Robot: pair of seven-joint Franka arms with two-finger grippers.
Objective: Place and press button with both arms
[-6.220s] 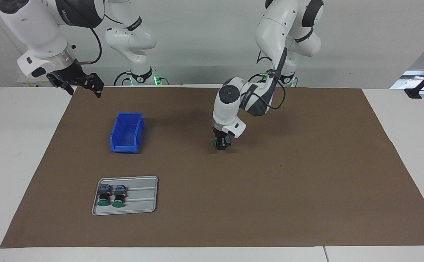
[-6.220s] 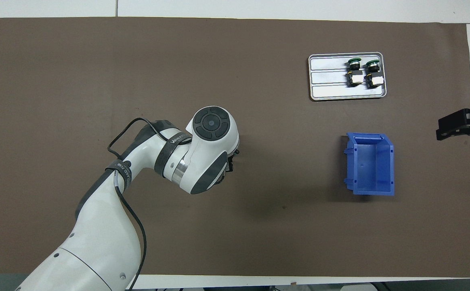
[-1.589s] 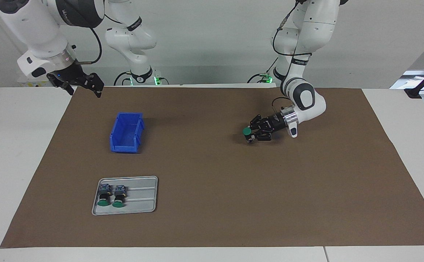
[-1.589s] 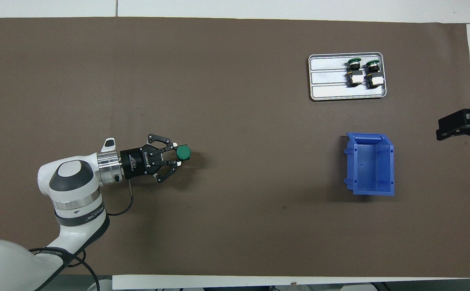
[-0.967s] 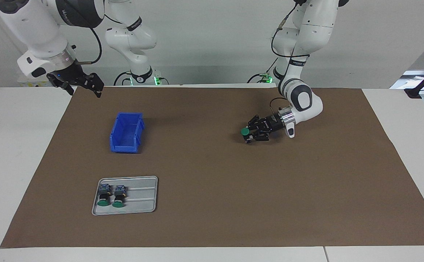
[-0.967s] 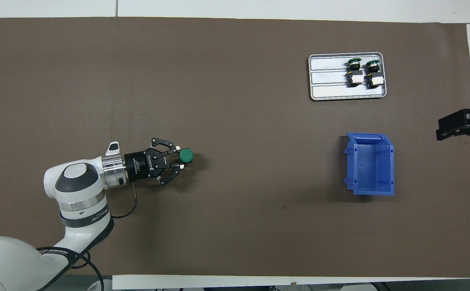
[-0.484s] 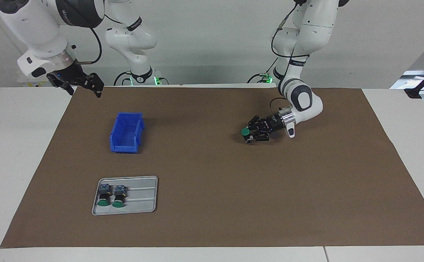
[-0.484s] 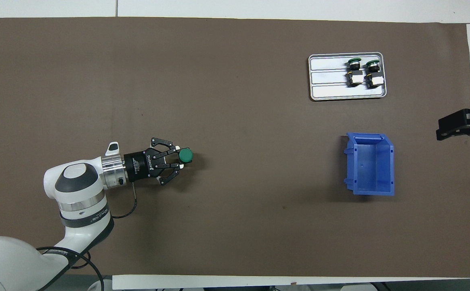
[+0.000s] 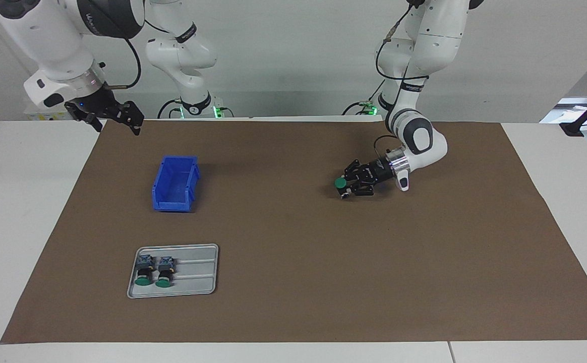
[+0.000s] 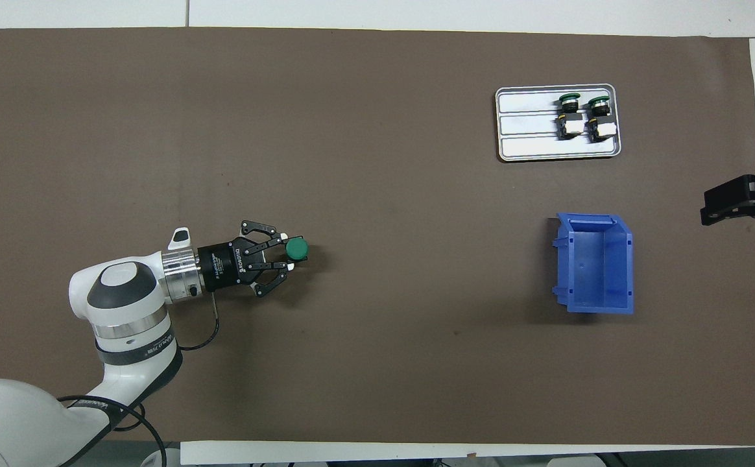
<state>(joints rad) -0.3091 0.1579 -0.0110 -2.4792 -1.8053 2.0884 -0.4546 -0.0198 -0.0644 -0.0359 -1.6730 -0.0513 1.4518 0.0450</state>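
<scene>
A button with a green cap stands upright on the brown mat, toward the left arm's end. My left gripper lies nearly level just above the mat, its fingertips closed on the button's body below the cap. In the overhead view the left gripper comes in from the arm's side. My right gripper waits open and raised over the mat's edge at the right arm's end, seen as the right gripper at the frame's border.
A grey tray holds two more green-capped buttons lying side by side, farther from the robots at the right arm's end. An open blue bin sits nearer to the robots than the tray.
Over several seconds the left arm carried the button from the mat's middle toward its own end and turned the gripper level. In the last second nothing visibly moved.
</scene>
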